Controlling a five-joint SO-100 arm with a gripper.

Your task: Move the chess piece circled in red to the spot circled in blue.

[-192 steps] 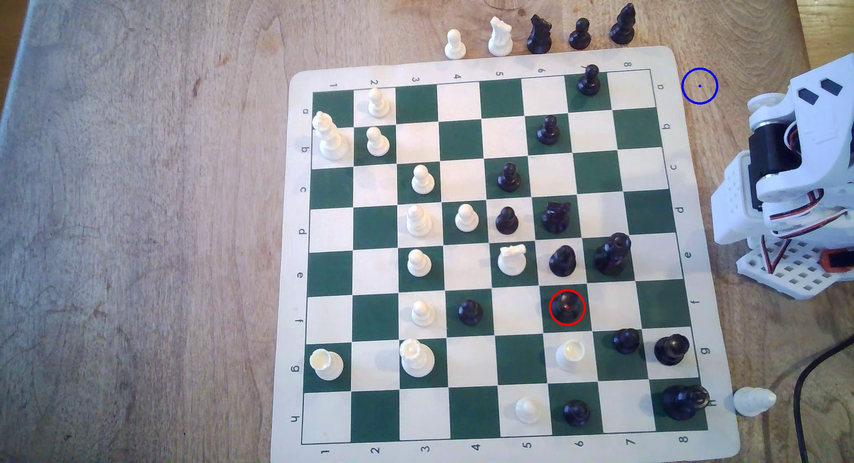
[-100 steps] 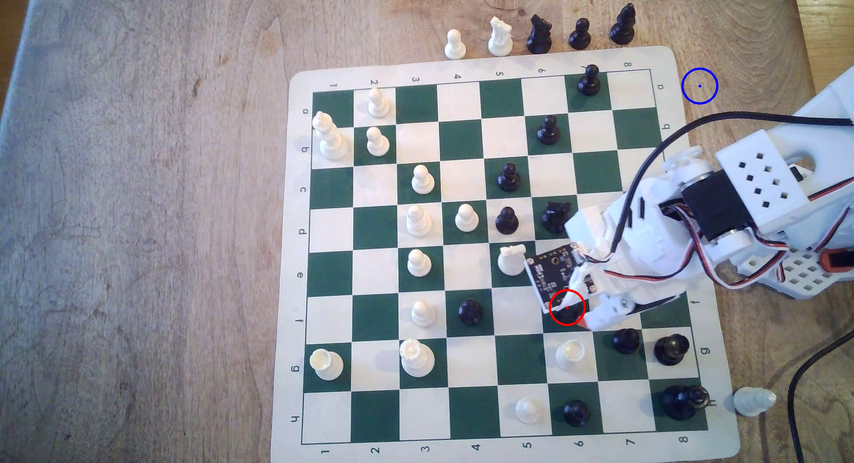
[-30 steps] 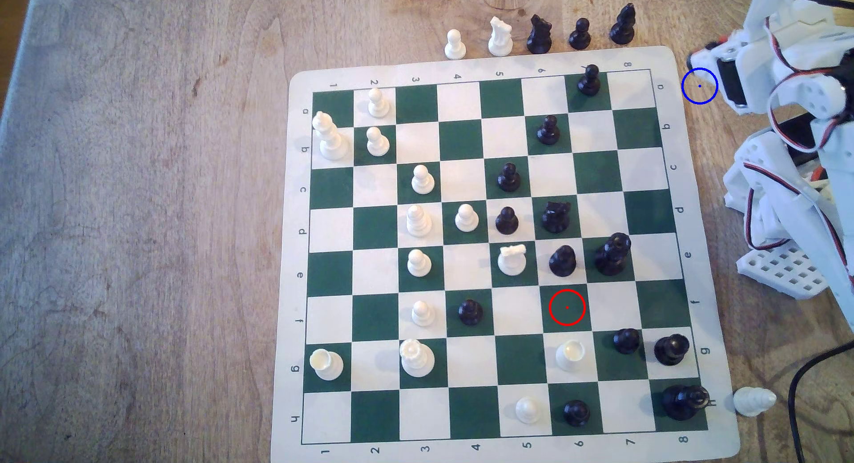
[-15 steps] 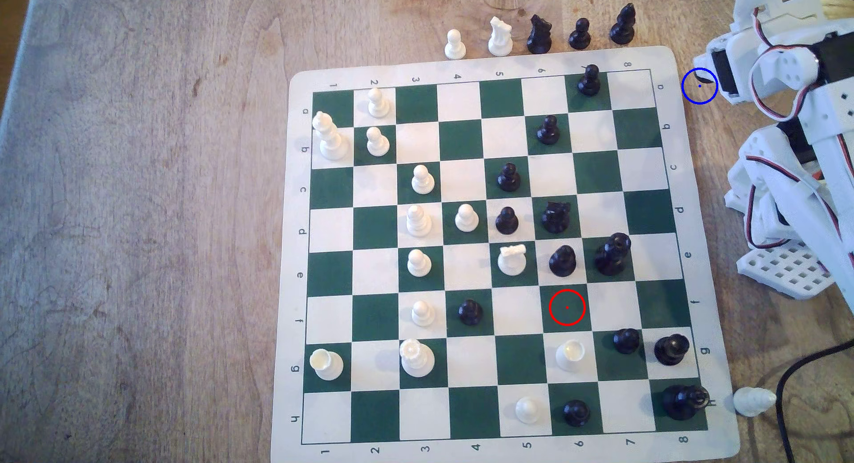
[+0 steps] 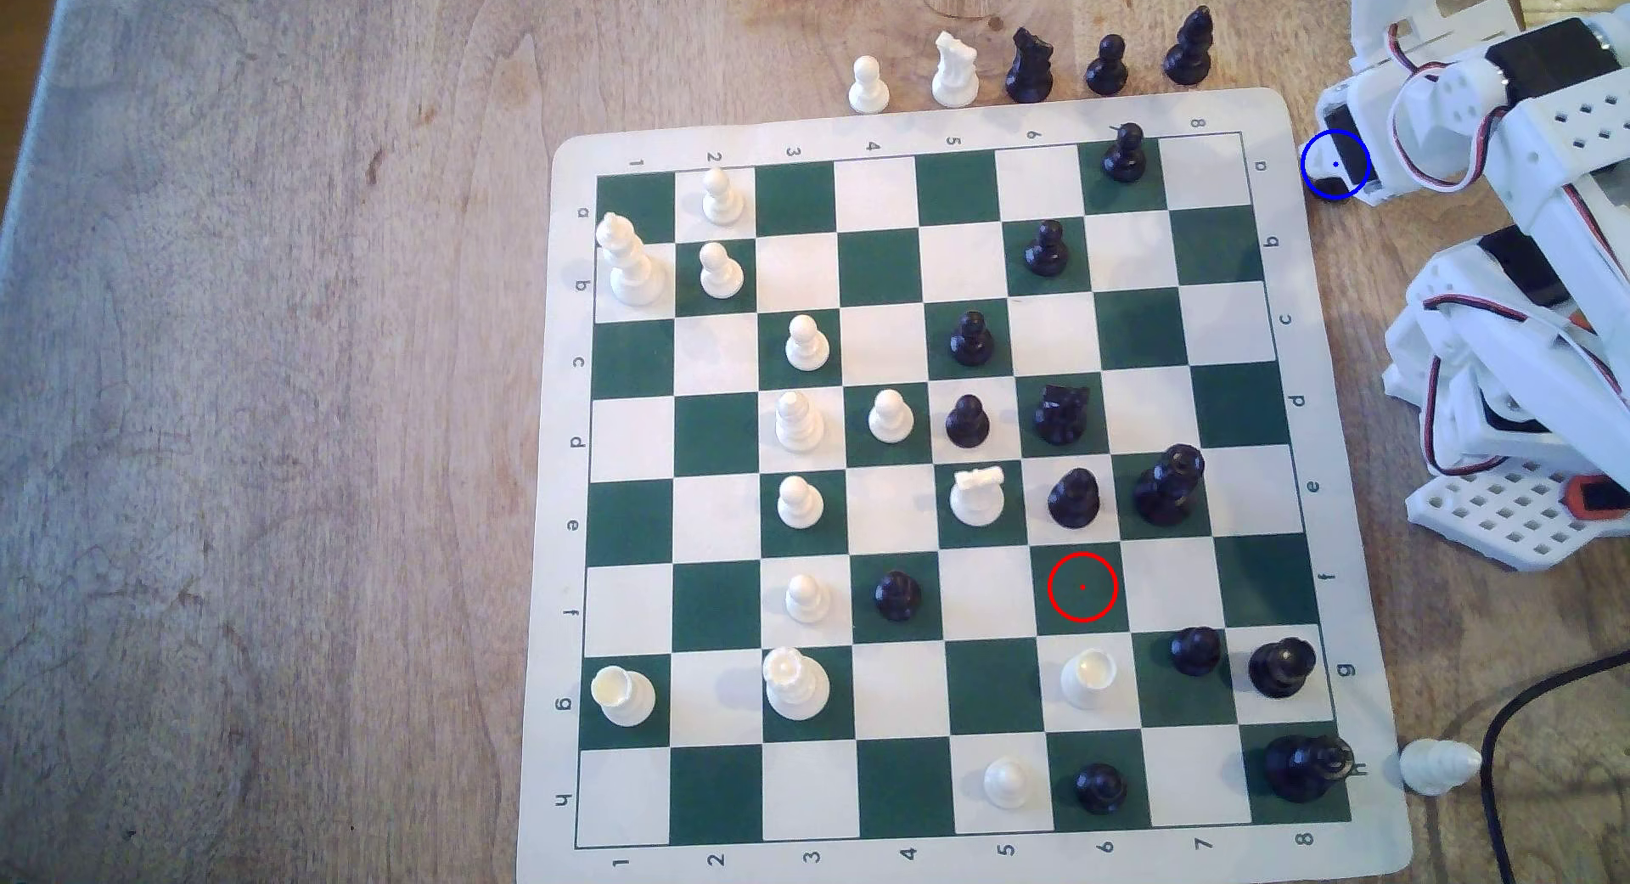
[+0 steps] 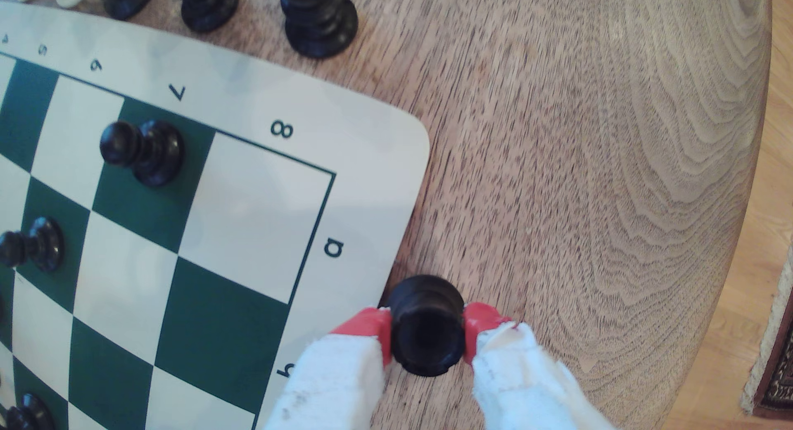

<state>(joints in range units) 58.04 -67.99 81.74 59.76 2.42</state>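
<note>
Since half a second ago the arm has swung further over the blue ring (image 5: 1335, 164), and the gripper (image 6: 427, 327) has come down with the black rook (image 6: 427, 327). Its red-tipped fingers (image 6: 369, 322) are clamped on the rook from both sides. The rook sits just off the chess mat (image 6: 377, 164) beside the a8 corner, over bare worktop (image 6: 600, 177) near the far edge; touching the wood or not, I cannot tell. The red ring (image 5: 1082, 587) on f6 holds no piece.

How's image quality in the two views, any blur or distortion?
Exterior view: sharp, soft daylight, faint shadows beside pieces on the chess mat. Wrist view: wide-angle bending of the mat's squares, slightly soft; black rook between the gripper fingertips shows little surface detail.
</note>
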